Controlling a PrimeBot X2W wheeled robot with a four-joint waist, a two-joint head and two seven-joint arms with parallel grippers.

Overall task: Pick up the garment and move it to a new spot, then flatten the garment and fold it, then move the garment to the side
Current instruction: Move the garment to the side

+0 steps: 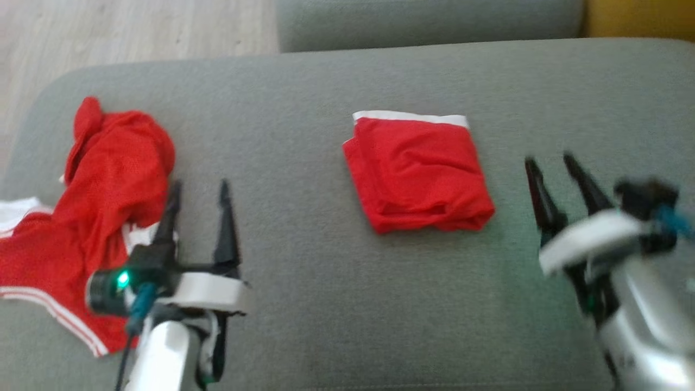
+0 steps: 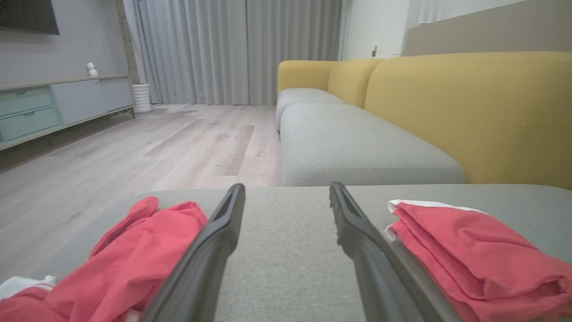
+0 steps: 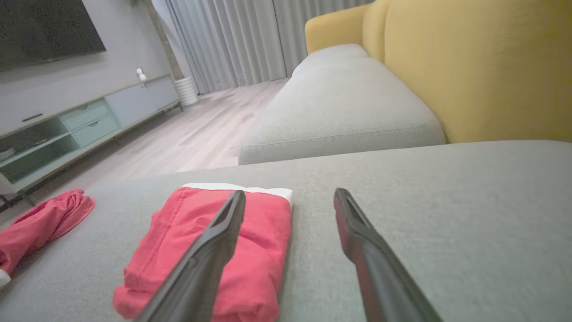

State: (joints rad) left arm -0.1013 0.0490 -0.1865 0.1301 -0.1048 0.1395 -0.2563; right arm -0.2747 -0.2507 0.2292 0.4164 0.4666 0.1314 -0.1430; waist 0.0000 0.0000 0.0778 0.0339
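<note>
A folded red garment (image 1: 418,174) with a white band along its far edge lies flat in the middle of the grey seat cushion (image 1: 326,304). A second red garment (image 1: 108,184) with white stripes lies crumpled at the cushion's left end. My left gripper (image 1: 200,190) stands open just right of the crumpled one, nothing between its fingers. My right gripper (image 1: 548,161) is open and empty, a little right of the folded garment. The left wrist view has the folded garment (image 2: 469,250) right of my open left gripper (image 2: 287,190) and the crumpled one (image 2: 147,241) to its left. In the right wrist view the folded garment (image 3: 263,232) lies under the left finger of my right gripper (image 3: 290,194).
The cushion's rounded left edge drops to a pale wood floor (image 1: 136,32). Another grey seat cushion (image 1: 429,21) adjoins at the back, with a yellow backrest (image 2: 469,107) to the right. A low cabinet (image 2: 58,107) and curtains stand across the room.
</note>
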